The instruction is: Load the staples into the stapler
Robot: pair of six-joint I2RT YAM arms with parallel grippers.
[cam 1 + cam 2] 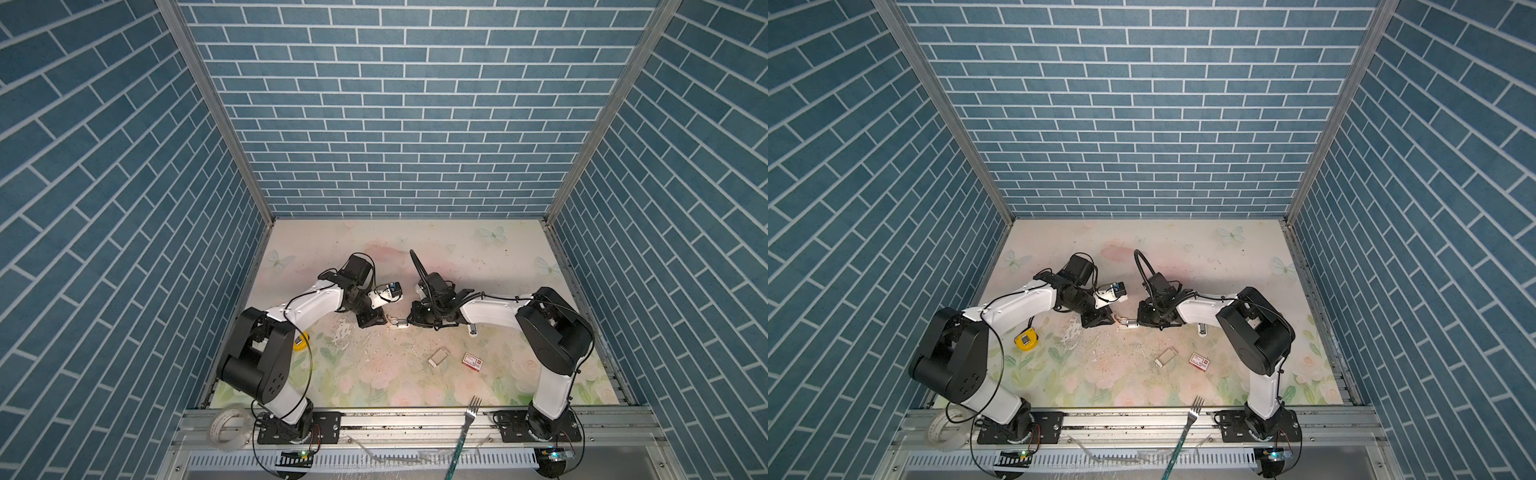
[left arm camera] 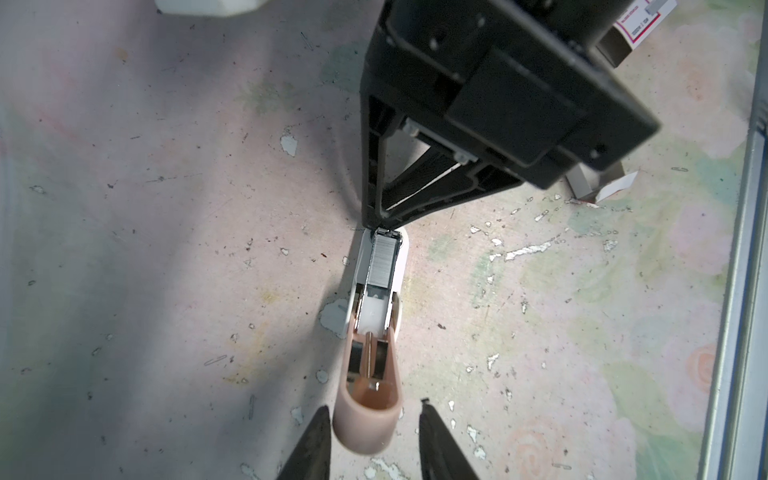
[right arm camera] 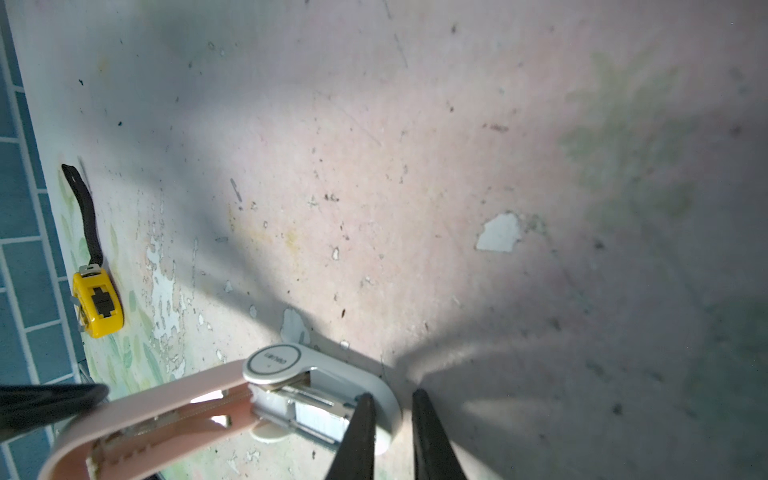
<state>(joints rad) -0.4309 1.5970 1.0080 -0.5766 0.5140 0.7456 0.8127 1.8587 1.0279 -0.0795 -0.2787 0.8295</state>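
The staples point(image 2: 380, 262) lie in the magazine of the open stapler point(image 3: 320, 374), mid-bench point(image 2: 166, 208), its pink lid point(image 2: 370, 415) swung back. The left fingers point(image 2: 318, 440) straddle that lid narrowly, 1 just clear of it. The right fingers point(image 3: 359, 432) stand narrow at the magazine's front; whether they pinch it I cannot tell. A pale tray point(image 1: 439, 356) and red-labelled box point(image 1: 473, 361) lie apart.

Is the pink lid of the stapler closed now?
No, in the left wrist view the pink lid is swung open and the staples lie bare in the stapler.
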